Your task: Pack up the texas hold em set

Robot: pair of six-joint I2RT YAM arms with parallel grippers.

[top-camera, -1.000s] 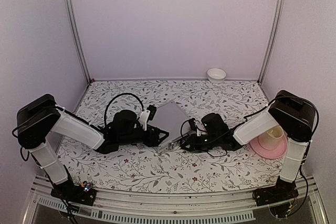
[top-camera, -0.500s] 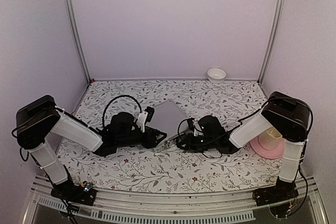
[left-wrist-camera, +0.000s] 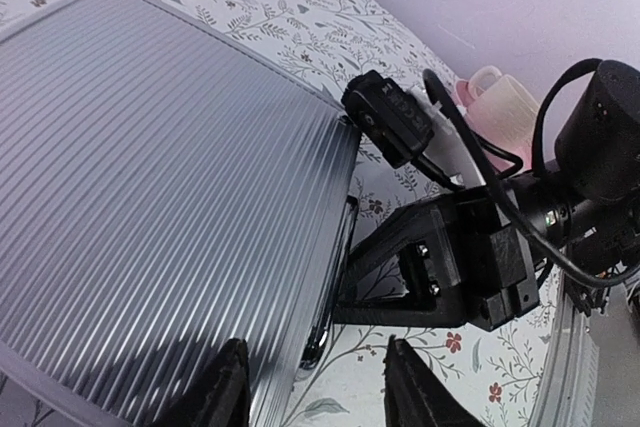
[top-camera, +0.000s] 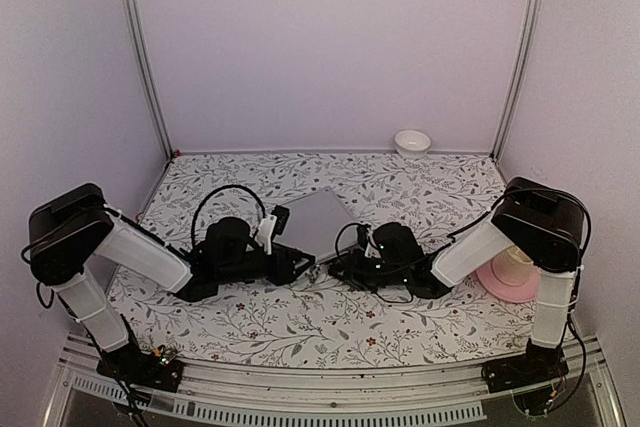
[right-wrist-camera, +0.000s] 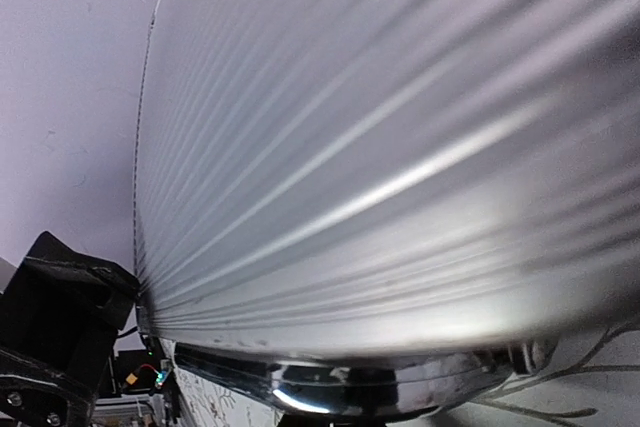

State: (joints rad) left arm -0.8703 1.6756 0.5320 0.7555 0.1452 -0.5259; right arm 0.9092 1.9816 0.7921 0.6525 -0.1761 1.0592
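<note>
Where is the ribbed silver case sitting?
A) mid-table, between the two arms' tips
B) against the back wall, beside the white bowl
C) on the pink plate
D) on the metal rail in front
A: the silver case lies mid-table, with the left gripper and right gripper at its near edge. The pink plate and white bowl are well apart from it.

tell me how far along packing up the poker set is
Done: the briefcase has its lid lowered over the base, contents hidden. In hand: the left gripper straddles its near edge; the shut right gripper sits at that edge beside it. Still to do: probably pressing the lid home and latching it; whether it's latched can't be seen.
</note>
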